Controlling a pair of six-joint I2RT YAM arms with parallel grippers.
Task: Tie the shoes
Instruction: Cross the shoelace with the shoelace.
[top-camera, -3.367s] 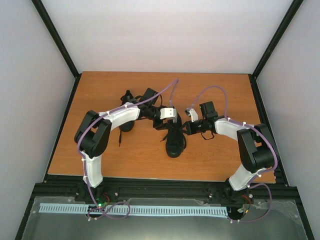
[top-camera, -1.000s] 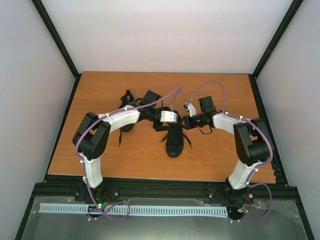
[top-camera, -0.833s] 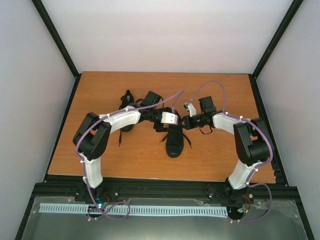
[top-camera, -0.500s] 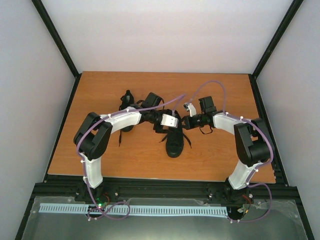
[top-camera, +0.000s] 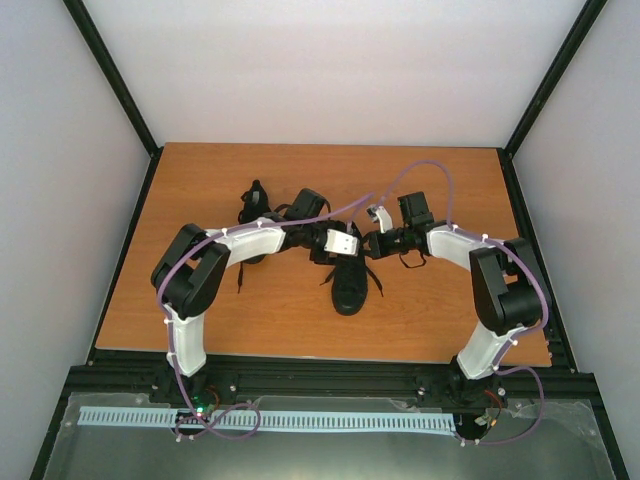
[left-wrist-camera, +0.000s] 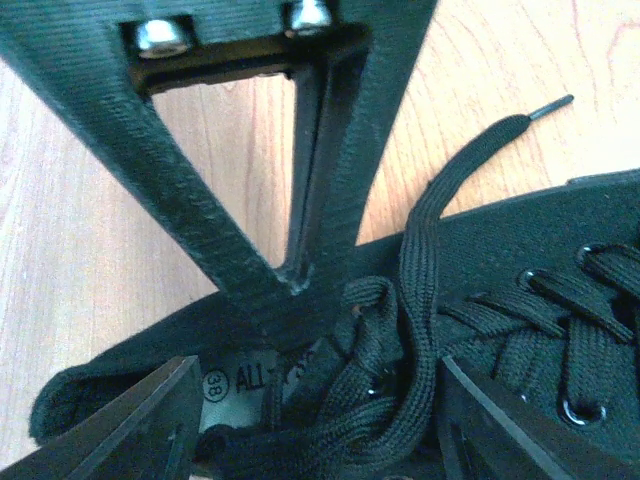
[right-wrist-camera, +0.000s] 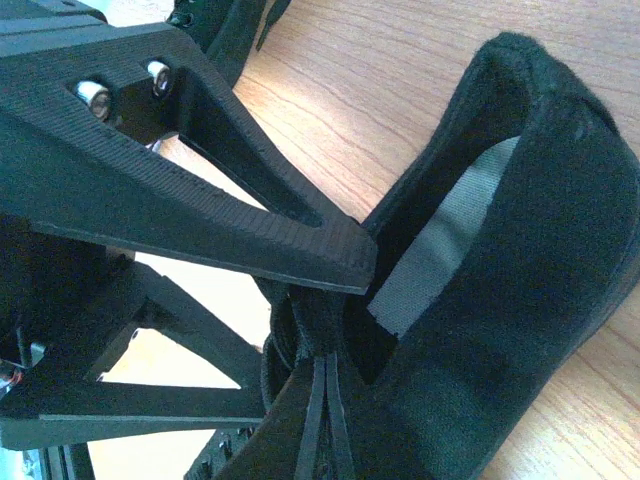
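Two items, both black, on wooden table.
Item one, centre shoe: toe toward my bases, collar end between my two grippers.
Item two, second shoe: back-left, partly under my left arm, well apart from both grippers.
My left gripper: jaws wide, straddling laces at tongue of centre shoe, gripping nothing.
My right gripper: fully closed, tip against lace bundle at collar; whether lace pinched, cannot tell.

Matt black canvas shoe, flat woven cloth laces, smooth wood-grain table, ridged matt plastic fingers
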